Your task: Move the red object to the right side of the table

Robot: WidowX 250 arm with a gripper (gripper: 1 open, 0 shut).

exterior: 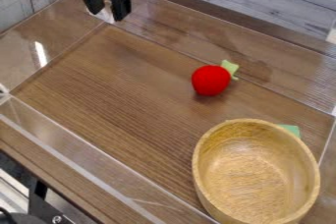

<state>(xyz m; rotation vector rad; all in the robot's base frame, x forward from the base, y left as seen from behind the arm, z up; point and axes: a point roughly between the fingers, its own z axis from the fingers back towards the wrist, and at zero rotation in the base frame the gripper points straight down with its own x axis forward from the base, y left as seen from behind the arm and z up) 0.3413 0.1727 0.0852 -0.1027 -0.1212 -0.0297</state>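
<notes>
Red ball-like toy (210,81), one, small and rounded, with a pale green leafy tip (231,68) pointing toward the upper right of the view; resting on the tabletop, right of the middle, above the bowl in the view and apart from it

Tabletop (125,95), one, brown, wood-grained, edged by clear walls; the grain runs slantwise from upper left to lower right

Bowl (256,174), one, round, light wooden, much larger than the toy; upright at the lower right of the view, its pale interior facing the camera, nothing seen in it

Green piece (290,129), one, small and pale, just beside the bowl's upper right rim, partly hidden by it; kind cannot be told

Gripper (105,14), one, black, at the upper left of the view, well apart from both toy and bowl; jaws standing apart, nothing seen clamped between them; whether the tips touch the tabletop cannot be told

Dark cables or fittings (29,194), at the lower left corner, outside the clear wall, only partly in view
</notes>
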